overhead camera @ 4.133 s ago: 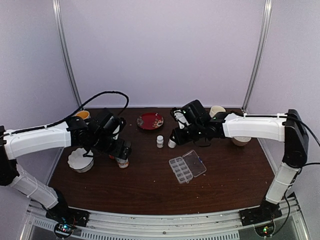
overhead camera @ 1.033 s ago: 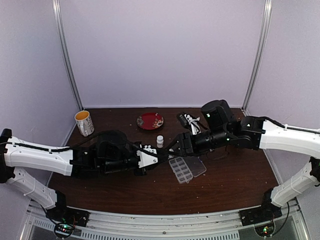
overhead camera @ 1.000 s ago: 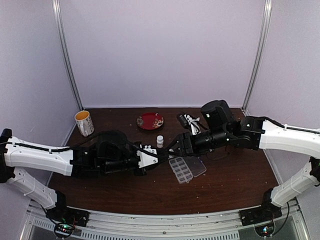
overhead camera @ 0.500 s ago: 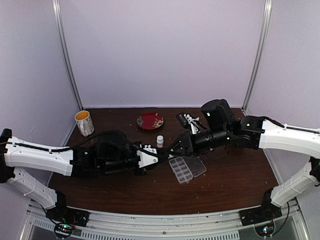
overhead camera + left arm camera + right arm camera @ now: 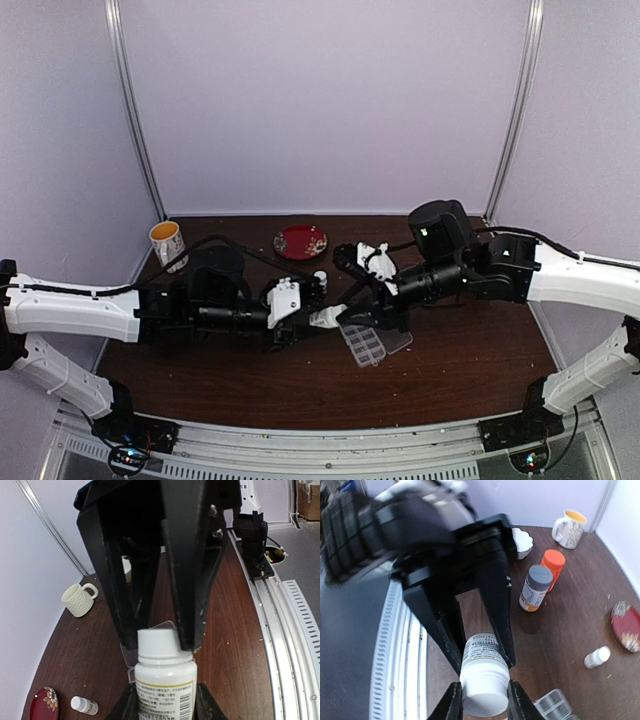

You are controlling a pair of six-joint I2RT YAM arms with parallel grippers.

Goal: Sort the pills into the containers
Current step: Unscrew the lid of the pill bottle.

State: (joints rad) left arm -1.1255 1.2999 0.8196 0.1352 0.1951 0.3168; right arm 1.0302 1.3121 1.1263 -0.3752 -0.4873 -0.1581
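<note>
From above, the white bottle hangs between my arms, near the open organizer box on the desk. My left wrist shows my left fingers clamped on its body, my right fingers on its cap. My right wrist shows no pills; I judge the cap light and smooth, needing a firm side grip.

Pills too small to discern. Organizer box partly hidden under right gripper from above, cropped in the right wrist view. White bottle base cropped in the left wrist view.
</note>
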